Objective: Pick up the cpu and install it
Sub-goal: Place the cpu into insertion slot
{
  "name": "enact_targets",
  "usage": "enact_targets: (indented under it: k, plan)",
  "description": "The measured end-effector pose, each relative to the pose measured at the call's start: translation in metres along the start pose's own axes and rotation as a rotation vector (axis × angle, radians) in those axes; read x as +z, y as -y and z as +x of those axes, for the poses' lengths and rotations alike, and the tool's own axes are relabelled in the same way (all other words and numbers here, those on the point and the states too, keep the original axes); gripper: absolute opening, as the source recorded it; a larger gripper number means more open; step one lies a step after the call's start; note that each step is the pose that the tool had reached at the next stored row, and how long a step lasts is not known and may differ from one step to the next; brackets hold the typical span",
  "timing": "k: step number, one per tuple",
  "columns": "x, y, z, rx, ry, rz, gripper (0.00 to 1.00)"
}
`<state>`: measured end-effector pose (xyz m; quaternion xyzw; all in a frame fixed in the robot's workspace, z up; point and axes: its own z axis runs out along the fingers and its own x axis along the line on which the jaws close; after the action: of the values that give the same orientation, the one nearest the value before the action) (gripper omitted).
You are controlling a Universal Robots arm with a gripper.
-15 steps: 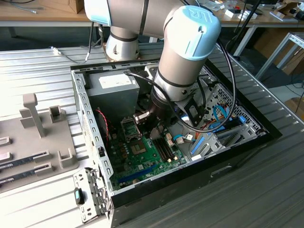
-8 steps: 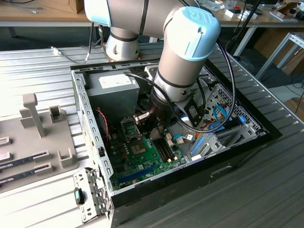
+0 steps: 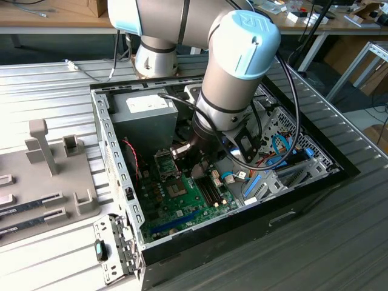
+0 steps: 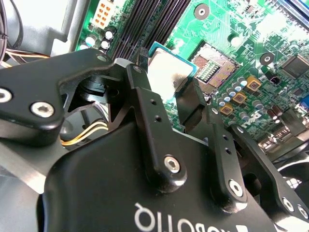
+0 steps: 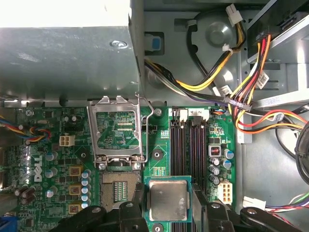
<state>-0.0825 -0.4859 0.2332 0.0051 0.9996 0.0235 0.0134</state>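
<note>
Exterior view: the gripper [image 3: 193, 160] hangs low inside the computer case [image 3: 104, 142], over the motherboard [image 3: 182, 197]. Second wrist view: its fingers [image 4: 145, 101] pinch the cpu [image 4: 166, 72] by opposite edges, just beside the open socket [image 4: 212, 65]. First wrist view: the retention frame [image 5: 118, 130] stands raised. Good handling likely means keeping the cpu level, squared to the socket, never dragged across the pins.

A ribbed grey metal tabletop [image 3: 36, 91] lies under even light, wooden workbenches [image 3: 42, 15] standing behind it.
</note>
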Motion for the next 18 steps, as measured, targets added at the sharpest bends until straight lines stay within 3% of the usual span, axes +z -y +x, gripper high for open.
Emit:
enact_targets:
  k: [14,18]
  plan:
    - [0.003,0.0002,0.0004,0.0,0.0,-0.0001,0.47]
    - [0.0041,0.0002,0.0051,0.0,0.0001,-0.0002,0.47]
